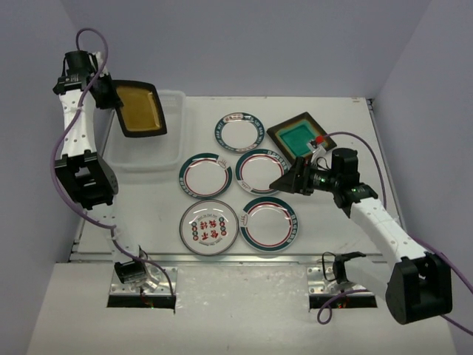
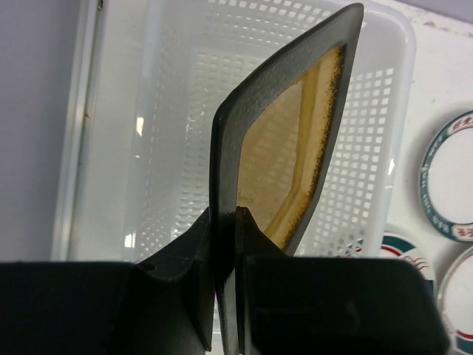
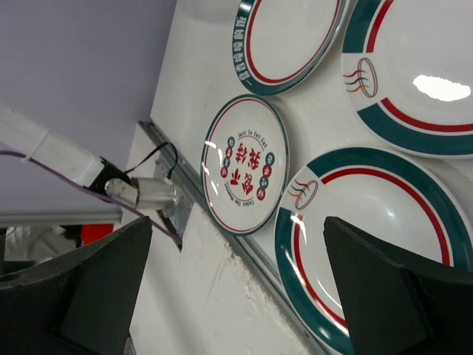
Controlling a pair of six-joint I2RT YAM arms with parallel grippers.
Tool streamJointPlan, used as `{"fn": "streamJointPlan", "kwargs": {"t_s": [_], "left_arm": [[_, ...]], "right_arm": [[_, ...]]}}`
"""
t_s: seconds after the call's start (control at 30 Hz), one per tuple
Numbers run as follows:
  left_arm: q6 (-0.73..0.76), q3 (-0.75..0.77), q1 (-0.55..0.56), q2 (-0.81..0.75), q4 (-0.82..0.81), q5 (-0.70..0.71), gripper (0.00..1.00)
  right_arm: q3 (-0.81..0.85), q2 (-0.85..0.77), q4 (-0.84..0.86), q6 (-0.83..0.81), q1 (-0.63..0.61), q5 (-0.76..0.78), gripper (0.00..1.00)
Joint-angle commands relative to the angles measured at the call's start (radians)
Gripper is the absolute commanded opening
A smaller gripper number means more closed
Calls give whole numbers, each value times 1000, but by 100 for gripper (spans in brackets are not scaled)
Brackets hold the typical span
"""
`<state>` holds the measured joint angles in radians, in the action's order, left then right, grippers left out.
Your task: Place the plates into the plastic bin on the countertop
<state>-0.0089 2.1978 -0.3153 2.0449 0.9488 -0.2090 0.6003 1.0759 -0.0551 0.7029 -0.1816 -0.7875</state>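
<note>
- The desk [image 1: 340, 118], white, carries one plastic bin [image 1: 151, 159] and six plates. Only the top view takes it all in.
- The plastic bin sits at the far left. The left wrist view alone shows its lattice walls.
- There are seven plates in all, five round and two square.
- The round plates [image 1: 205, 175] lie flat mid-desk. The right wrist view catches four, one with red characters.
- The teal square plate [image 1: 301, 135] lies far right, seen only from above.
- The left claw [image 2: 225, 229] is clamped on the rim of the amber square plate [image 2: 288, 148], held on edge above the bin.
- The right claw [image 1: 290, 180] is spread wide, gripping nothing, above the round plates.
</note>
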Motion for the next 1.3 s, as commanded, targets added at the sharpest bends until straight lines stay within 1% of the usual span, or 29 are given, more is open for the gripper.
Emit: {"fn": "streamJointPlan", "kwargs": {"t_s": [0.0,0.03,0.13,0.2,0.27,0.43,0.53,0.67,0.83,0.97,1.1,1.17,1.27], "left_arm": [[180,45,-5,-83,-92,-48,0],[195,64,-13,-67,-92,-133,0],[201,116,-16,-21,-70,-318,0],[206,129,-16,5,-63,-362,0],[217,112,-16,14,-61,-390,0],[236,80,-15,43,-52,-417,0],[254,82,14,80,-27,-321,0],[254,109,19,105,-23,-258,0],[263,96,16,89,-38,-309,0],[271,42,24,134,-42,-295,0],[272,37,43,194,-41,-269,0],[276,42,64,212,-41,-223,0],[277,61,82,231,-45,-155,7]], "right_arm": [[4,15,49,-22,-22,-21,99],[2,18,49,-20,-23,-24,99],[10,21,49,-28,-29,-24,99],[18,18,38,-38,-33,-11,99],[22,21,20,-53,-35,0,99],[27,33,3,-63,-39,1,99],[27,25,-4,-70,-41,9,99],[20,10,-9,-74,-41,22,99],[4,25,4,-71,-41,2,99],[-2,33,24,-63,-42,-6,99],[-9,33,30,-65,-42,-2,99],[-17,33,41,-60,-42,-7,99],[-31,33,49,-53,-44,-12,99]]}}
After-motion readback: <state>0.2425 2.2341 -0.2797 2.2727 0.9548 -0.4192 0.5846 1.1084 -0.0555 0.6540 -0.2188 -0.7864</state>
